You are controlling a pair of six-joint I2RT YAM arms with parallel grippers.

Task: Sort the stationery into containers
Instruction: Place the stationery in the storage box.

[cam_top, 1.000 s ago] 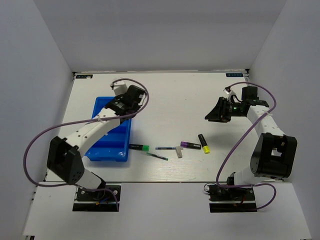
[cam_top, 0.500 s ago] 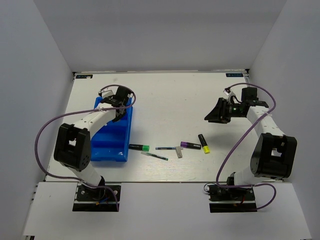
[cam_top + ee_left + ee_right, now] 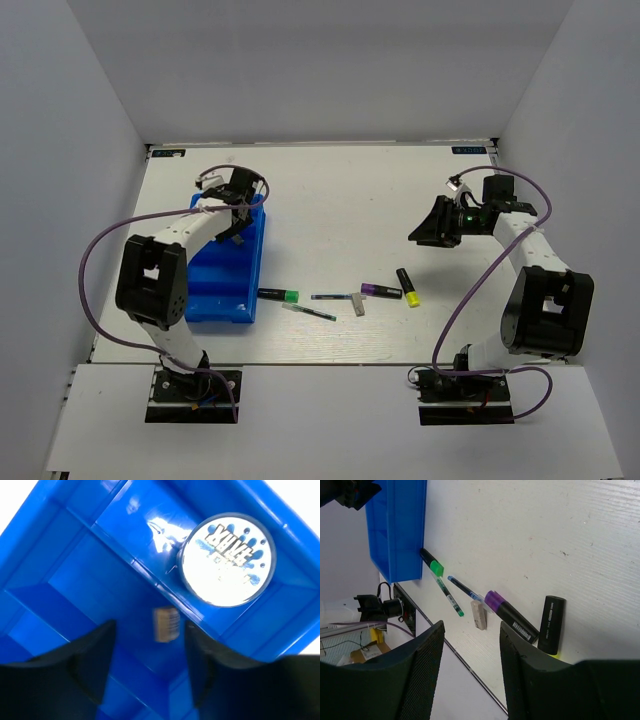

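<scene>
Two claws on record, both spread, neither pinching anything.

Left claw (image 3: pixel 150 672): hangs over the far end of the bright blue rectangular plastic tray (image 3: pixel 65 545), dark fingers (image 3: pixel 95 665) well parted.
- Below the gap between the fingers: one small whitish eraser block (image 3: pixel 166 624), within a tray compartment, touching neither finger.
- Ahead and to the right of this claw: one round blue-and-white patterned roll (image 3: pixel 227 560), printed face up, in the adjoining compartment near the tray's corner, close against the divider.

Right claw (image 3: pixel 471 645): raised over the white bench (image 3: pixel 545 530), well apart from the tray. Loose stationery on the bench, as seen from this claw:
- Just beyond the gap: a second whitish eraser block (image 3: pixel 479 614).
- To its right: one short black marker with a purple end (image 3: pixel 510 614), then one short black marker with a yellow end (image 3: pixel 551 625).
- To its left: two thin dark pens, one blue-tipped (image 3: pixel 465 590), one green-tipped (image 3: pixel 447 596).
- Farthest left: one short black marker with a green end (image 3: pixel 431 562), just beside the tray's corner.
</scene>
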